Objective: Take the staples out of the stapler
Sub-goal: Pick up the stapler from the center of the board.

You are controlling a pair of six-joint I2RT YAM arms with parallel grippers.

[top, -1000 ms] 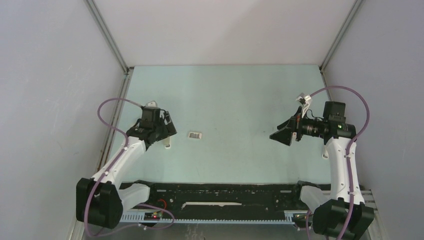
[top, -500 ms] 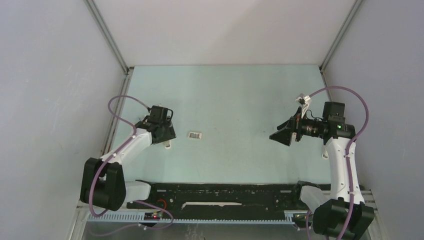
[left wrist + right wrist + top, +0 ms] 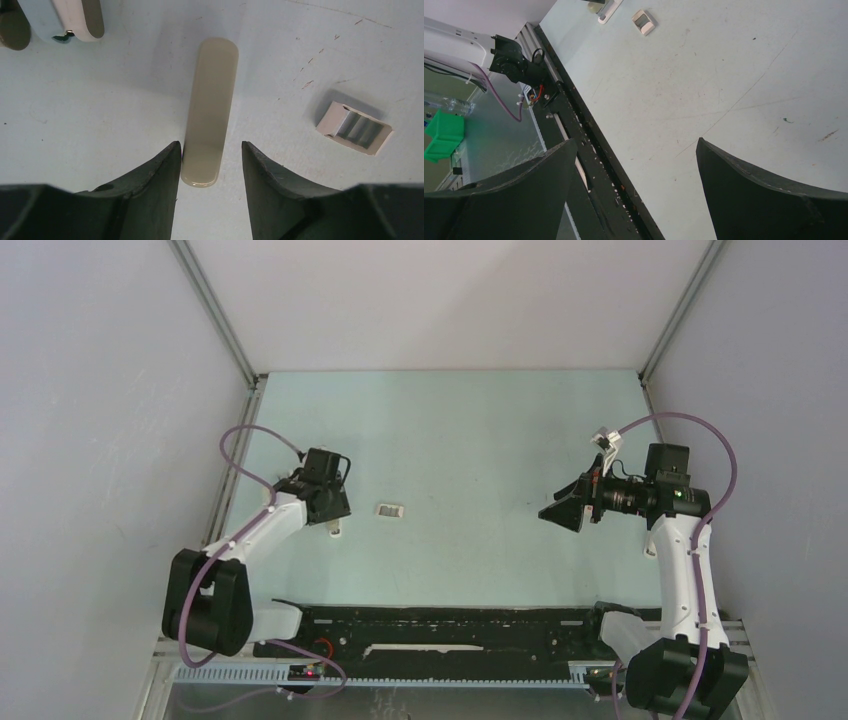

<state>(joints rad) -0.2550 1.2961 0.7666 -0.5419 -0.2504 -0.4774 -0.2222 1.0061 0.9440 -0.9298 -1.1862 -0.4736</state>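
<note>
Straddling the near end of a slim beige-grey bar with rounded ends [image 3: 210,110], your left end effector [image 3: 210,146] stands partly spread. The finger on the view's left [image 3: 150,190] sits just beside the bar's edge, perhaps touching it. A strip of table shows between the bar and the other finger, so nothing is pinched. The bar lies flat on the pale blue-green table [image 3: 100,110] and runs straight away from the fingertips.

Your task's thing, the small pale-blue and pinkish-beige oblong plastic stapler [image 3: 80,20], is in the top left corner of the left wrist view. It lies off to the left of the bar's far end and apart from it, cut by the frame so you see only one rounded end. A small metal bit shows at its lower edge. A dull olive rounded piece [image 3: 12,25] sits just beside it, and you cannot tell whether the two belong together.

To the right of the bar, well apart from it, lies a small white open-ended box [image 3: 354,127] with grey ribbing inside, too small to identify.

Your right end effector [image 3: 635,142] hangs tilted above the table on the right side, fingers spread wide with nothing between them
</note>
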